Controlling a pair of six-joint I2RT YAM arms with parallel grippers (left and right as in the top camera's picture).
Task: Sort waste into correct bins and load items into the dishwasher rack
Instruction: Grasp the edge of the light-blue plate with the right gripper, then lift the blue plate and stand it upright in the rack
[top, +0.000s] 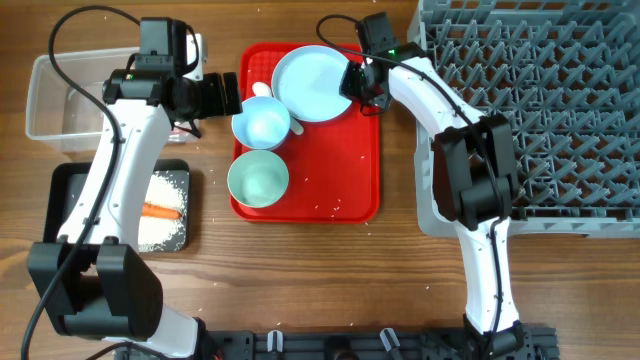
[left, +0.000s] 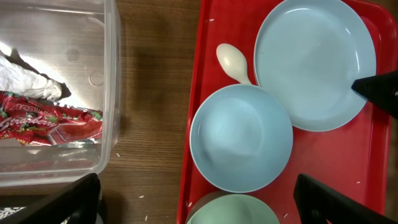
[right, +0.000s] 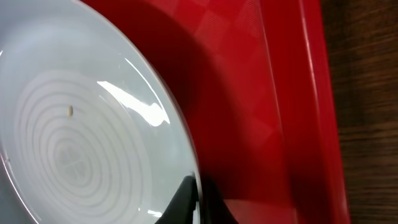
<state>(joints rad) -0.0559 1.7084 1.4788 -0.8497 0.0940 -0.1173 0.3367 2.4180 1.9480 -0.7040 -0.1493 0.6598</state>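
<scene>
**Right gripper (right: 196, 202) pinching the plate (right: 81, 137) on the red tray (right: 249, 93)**

Closest to the right wrist camera, two dark fingertips meet on the near rim of the pale-blue plate, closed on its edge. The plate appears to rest flat on the tray, toward its back edge in the overhead view. One small speck, perhaps a rice grain, sits on the plate.

I judge the hold itself to be the main risk. A thin pinch on a smooth rim could let the plate swing or slip once it is lifted. The nearer bowl (left: 241, 138) sits just beside the plate's edge, with the white plastic piece (left: 231, 61) lying between them, so a dragged plate could shove either one.

The rack (top: 530, 100) stands just right of the tray. Its raised wall lies between the plate and the pegs, and a low carry would strike it. A second bowl (top: 258, 178) sits on the tray's front left.

The left gripper (left: 196, 183) hovers with its fingers wide apart and holds nothing, above the gap between the tray and the clear tub (top: 55, 100). The tub holds the wrapper (left: 43, 121). Rice (top: 165, 190) and a carrot (top: 160, 211) lie in the black tray (top: 60, 190).
</scene>
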